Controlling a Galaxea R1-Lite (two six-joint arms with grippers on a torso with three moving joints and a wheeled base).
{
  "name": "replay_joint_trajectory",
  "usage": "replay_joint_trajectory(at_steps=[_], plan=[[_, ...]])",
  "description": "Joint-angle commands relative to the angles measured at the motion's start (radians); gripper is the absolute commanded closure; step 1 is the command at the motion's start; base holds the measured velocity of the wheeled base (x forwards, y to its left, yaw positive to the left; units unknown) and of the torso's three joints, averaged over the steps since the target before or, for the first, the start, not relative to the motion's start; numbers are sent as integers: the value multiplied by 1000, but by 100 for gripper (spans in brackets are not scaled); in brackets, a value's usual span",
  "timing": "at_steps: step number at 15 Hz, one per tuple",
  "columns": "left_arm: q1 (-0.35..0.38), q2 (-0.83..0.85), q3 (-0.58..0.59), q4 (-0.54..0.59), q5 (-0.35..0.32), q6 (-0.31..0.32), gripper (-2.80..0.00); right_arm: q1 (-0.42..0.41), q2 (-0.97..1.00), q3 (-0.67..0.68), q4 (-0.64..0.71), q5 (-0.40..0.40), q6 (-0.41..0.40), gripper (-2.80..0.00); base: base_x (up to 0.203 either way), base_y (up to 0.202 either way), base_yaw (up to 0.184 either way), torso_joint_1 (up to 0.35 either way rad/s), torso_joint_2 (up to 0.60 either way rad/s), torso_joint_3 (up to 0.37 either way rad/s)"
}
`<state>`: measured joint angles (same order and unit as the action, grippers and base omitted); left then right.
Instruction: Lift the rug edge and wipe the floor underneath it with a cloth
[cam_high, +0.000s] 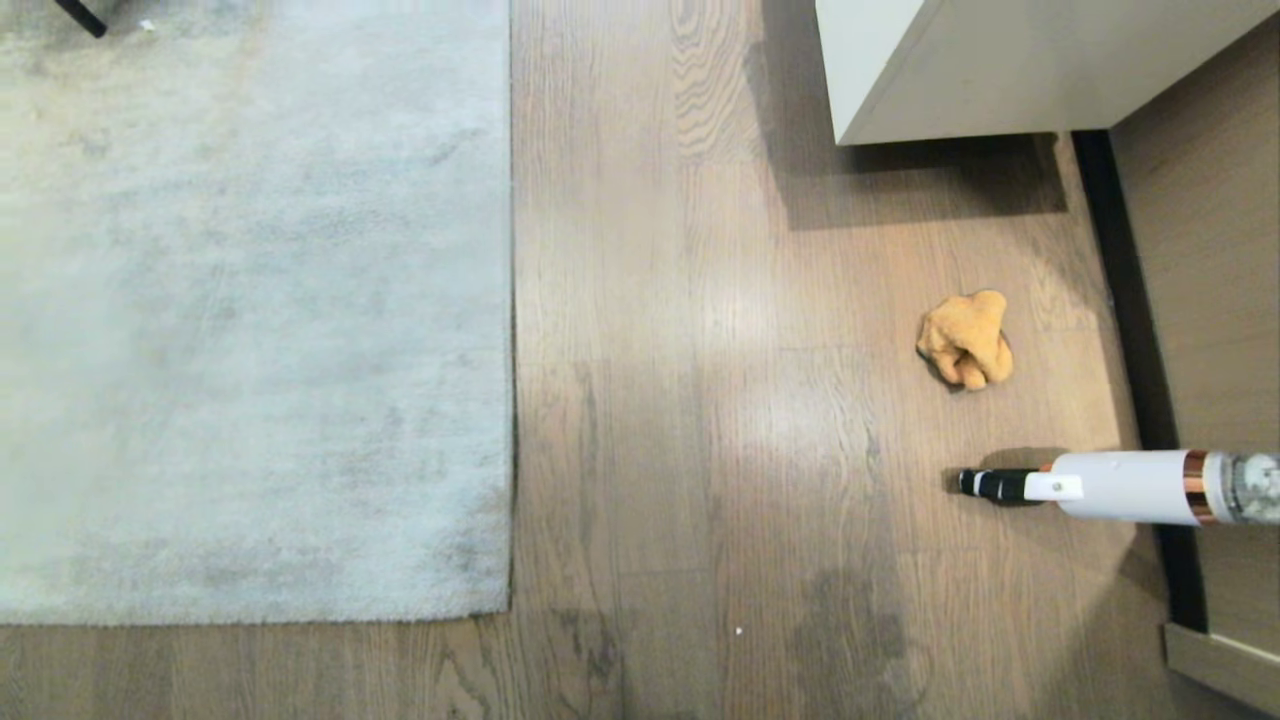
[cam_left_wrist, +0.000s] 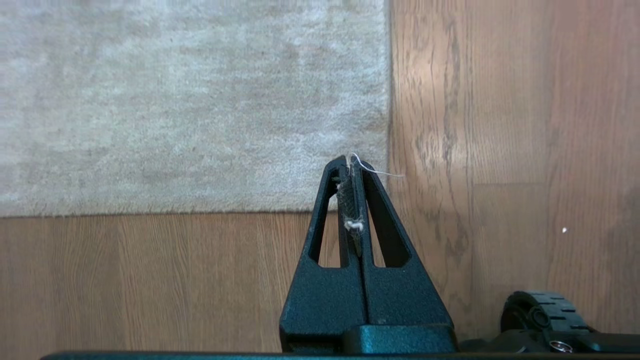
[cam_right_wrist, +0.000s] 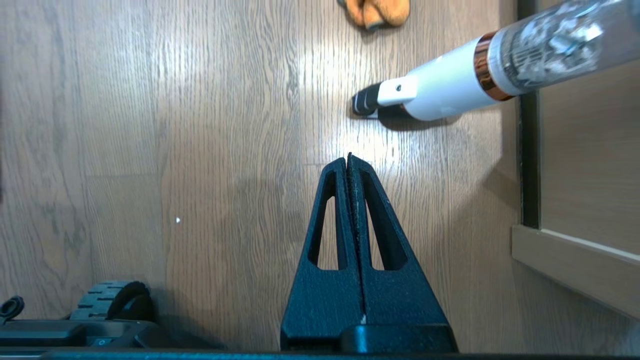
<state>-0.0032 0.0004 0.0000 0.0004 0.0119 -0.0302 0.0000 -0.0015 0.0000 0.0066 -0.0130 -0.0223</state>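
Note:
The pale grey rug (cam_high: 250, 300) lies flat on the left of the head view, its near right corner (cam_high: 505, 610) on the brown wood floor (cam_high: 700, 450). The crumpled orange-tan cloth (cam_high: 966, 340) sits on the floor at the right, apart from the rug. Neither arm shows in the head view. My left gripper (cam_left_wrist: 351, 161) is shut, holding only stray lint, and hangs above the rug corner (cam_left_wrist: 385, 207). My right gripper (cam_right_wrist: 347, 159) is shut and empty above bare floor (cam_right_wrist: 225, 150), with the cloth (cam_right_wrist: 376, 10) farther ahead.
A white handheld vacuum (cam_high: 1120, 487) with a copper ring leans against the wall near the cloth. A white cabinet (cam_high: 1000, 70) stands at the back right. A dark threshold strip (cam_high: 1130, 300) runs along the right. A base wheel (cam_left_wrist: 540, 312) shows beside the left gripper.

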Motion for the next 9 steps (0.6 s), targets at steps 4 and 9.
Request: replay_joint_trajectory(at_steps=[4, 9], plan=[[0, 0, 0, 1, -1, 0, 0, 0, 2, 0, 0, 1, -1, 0, 0, 0, 0, 0, 2, 205], [0, 1, 0, 0, -1, 0, 0, 0, 2, 0, 0, 1, -1, 0, 0, 0, 0, 2, 5, 202]])
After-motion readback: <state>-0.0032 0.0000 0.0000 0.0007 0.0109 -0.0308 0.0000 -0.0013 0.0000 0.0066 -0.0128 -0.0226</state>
